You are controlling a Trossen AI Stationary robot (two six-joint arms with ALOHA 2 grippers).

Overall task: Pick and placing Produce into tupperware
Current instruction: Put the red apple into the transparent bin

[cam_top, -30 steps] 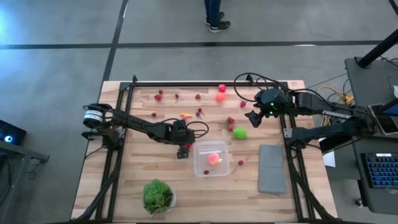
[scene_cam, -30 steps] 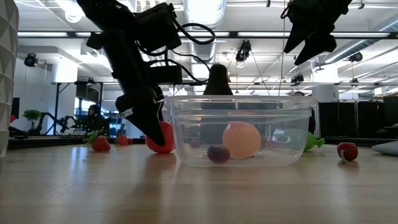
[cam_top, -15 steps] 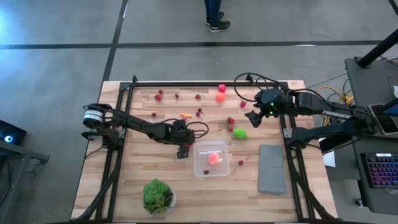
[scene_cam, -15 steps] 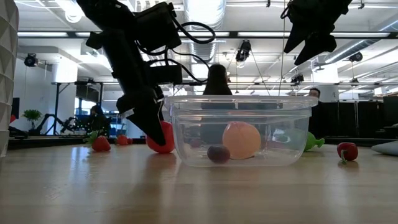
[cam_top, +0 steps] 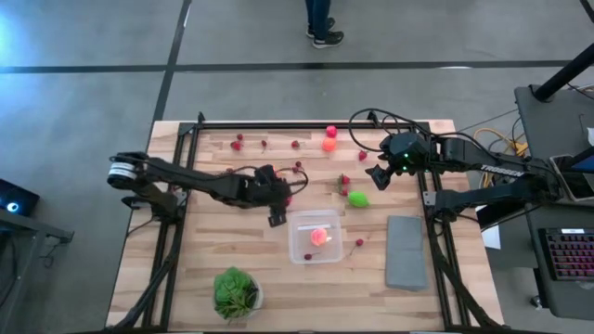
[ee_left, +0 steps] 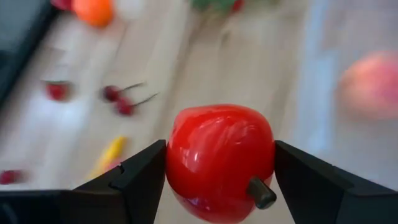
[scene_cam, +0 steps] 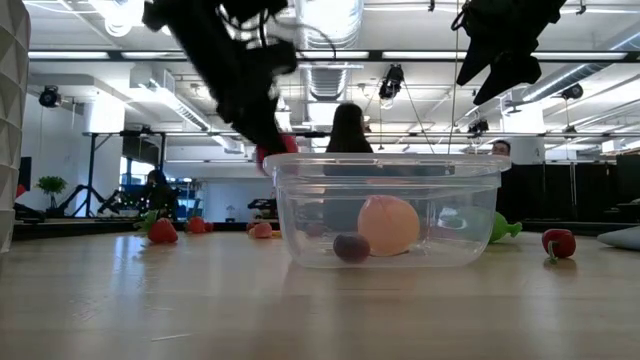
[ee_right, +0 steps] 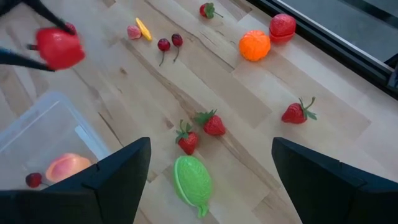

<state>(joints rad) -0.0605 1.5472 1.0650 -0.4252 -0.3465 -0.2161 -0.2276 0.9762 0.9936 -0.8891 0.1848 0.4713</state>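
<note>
Left gripper (ee_left: pixel 219 171) sits mid-frame in the high view, lifted off the counter (cam_top: pixel 186 278), fingers (ee_left: pixel 134 180) clamped on a red apple (ee_left: pixel 219 160), just upper left of the clear tub (cam_top: pixel 316 237). Tub sits centre-low, holding a peach (cam_top: pixel 318 236) and a small dark berry (scene_cam: pixel 350 246). Right gripper (cam_top: pixel 376 176) hangs at right of centre, fingers spread, empty, above a green fruit (cam_top: pixel 357 199) and strawberries (ee_right: pixel 211 122). Cherries (ee_right: pixel 170 43) and an orange (ee_right: pixel 254 45) lie scattered along the upper counter.
</note>
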